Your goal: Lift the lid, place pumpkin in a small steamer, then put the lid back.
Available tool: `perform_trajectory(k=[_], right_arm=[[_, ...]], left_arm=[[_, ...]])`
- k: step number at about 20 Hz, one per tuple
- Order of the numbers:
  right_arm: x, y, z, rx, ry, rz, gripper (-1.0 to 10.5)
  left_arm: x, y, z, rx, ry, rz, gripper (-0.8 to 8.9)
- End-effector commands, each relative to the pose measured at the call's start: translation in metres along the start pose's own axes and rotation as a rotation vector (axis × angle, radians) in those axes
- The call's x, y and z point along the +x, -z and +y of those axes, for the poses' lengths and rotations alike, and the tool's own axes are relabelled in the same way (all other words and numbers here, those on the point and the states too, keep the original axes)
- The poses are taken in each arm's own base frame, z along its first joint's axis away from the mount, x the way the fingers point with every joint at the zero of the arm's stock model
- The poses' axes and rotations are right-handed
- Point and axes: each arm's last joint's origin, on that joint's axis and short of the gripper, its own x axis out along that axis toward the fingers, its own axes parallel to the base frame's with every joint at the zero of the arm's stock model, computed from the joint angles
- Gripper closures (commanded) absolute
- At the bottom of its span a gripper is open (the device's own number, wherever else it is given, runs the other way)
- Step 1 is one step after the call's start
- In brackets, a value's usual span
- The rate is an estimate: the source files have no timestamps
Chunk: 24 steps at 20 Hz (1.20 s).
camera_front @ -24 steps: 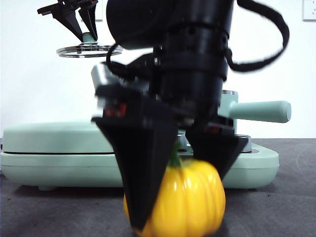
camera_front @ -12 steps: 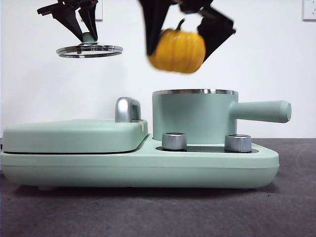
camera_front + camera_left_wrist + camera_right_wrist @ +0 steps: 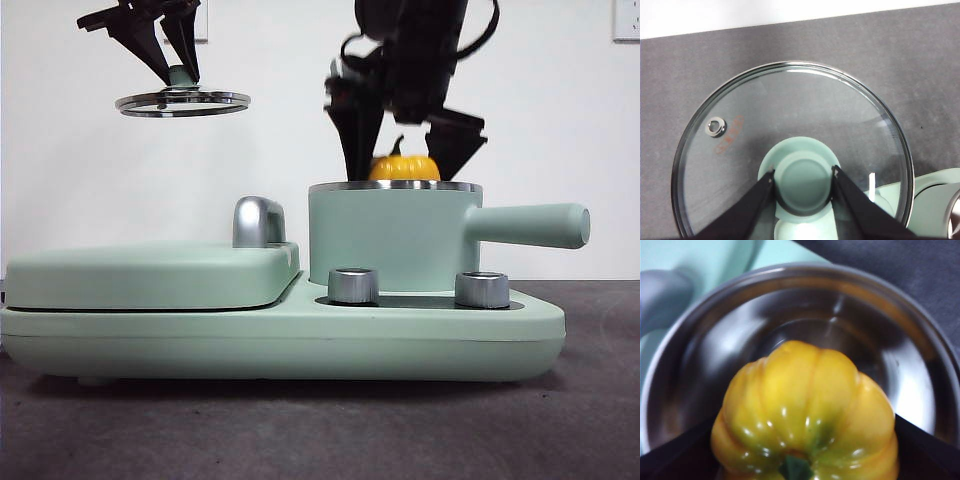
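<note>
My right gripper [image 3: 403, 158] is shut on the yellow-orange pumpkin [image 3: 403, 167] and holds it in the mouth of the small steamer [image 3: 390, 240], only its top and green stem showing above the chrome rim. In the right wrist view the pumpkin [image 3: 805, 415] hangs over the steamer's steel bowl [image 3: 880, 350]. My left gripper [image 3: 176, 70] is shut on the lid's mint-green knob [image 3: 804, 181] and holds the lid [image 3: 182, 102] level, high at the left. The lid's glass [image 3: 790, 115] fills the left wrist view.
The steamer stands on a wide mint-green appliance base [image 3: 280, 335] with two silver knobs [image 3: 352, 285]. A flat mint-green cover [image 3: 150, 272] with a chrome handle [image 3: 258, 222] lies to its left. The steamer's long handle [image 3: 530, 225] points right.
My right gripper lifted the pumpkin from the table in front, carried it up over the steamer, and has lowered it into the steamer's mouth. The left gripper and lid have not moved.
</note>
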Motion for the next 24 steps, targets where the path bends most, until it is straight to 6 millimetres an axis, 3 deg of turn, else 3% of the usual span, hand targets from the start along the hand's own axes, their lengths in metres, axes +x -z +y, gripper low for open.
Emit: perform_trajectory(k=[1,12,16,19,22,24], right_arm=[[0.009,-0.005,0.002,-0.040,0.001,0.006,5.8],[0.045,-0.009,0.001,-0.048,0.010,0.091,5.7],[0.045,-0.008,0.001,-0.047,0.010,0.095,4.2],[0.045,-0.009,0.003,-0.050,0.007,0.089,3.9],[0.032,-0.012,0.004,-0.041,0.007,0.069,3.9],[0.009,-0.017,0.007,-0.043,0.009,0.039,3.9]], left_arm=[[-0.006,0.002,-0.002,0.002,0.008,0.015,7.99],[-0.003,0.002,-0.002,0.002,0.008,0.021,7.99],[-0.002,0.002,-0.002,0.002,0.008,0.021,7.99],[-0.002,0.002,-0.002,0.002,0.008,0.021,7.99],[-0.002,0.002,-0.002,0.002,0.008,0.021,7.99],[-0.002,0.002,-0.002,0.002,0.008,0.021,7.99]])
